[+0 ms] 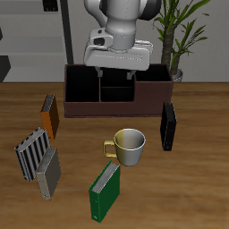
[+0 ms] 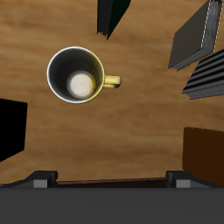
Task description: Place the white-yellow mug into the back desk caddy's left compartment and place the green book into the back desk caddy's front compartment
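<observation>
Arm up by the caddy, mug standing free

The gripper [image 1: 117, 76] hangs empty, fingers spread, over the back desk caddy [image 1: 154, 97]; white-yellow mug [image 1: 131, 147] upright, green book [image 1: 105, 193] nearer the front.

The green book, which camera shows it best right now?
The exterior view: the green book stands whole near the table's front edge, its dark cover and white page edges visible, with the white-yellow mug just behind it. The wrist view catches only a dark-green corner, cut off at the frame's edge.
</observation>
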{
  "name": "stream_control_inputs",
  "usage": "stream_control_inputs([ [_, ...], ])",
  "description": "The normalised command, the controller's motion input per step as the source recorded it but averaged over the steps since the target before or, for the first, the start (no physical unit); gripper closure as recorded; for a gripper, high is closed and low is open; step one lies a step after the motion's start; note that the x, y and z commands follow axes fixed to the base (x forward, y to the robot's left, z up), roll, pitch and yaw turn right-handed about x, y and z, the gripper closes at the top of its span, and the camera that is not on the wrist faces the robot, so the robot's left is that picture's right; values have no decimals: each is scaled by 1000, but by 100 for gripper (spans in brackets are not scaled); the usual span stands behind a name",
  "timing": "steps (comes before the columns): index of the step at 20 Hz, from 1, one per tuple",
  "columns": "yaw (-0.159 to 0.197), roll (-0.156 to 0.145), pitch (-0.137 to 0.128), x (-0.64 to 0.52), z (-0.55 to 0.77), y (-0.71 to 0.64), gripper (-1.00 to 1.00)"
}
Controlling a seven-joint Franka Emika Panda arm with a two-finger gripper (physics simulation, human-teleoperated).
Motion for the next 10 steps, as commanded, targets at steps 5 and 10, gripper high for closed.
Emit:
stream_control_inputs([
  [5,1,29,-5,172,-170,243,-100],
  [10,14,23,-4,174,-126,226,-100],
])
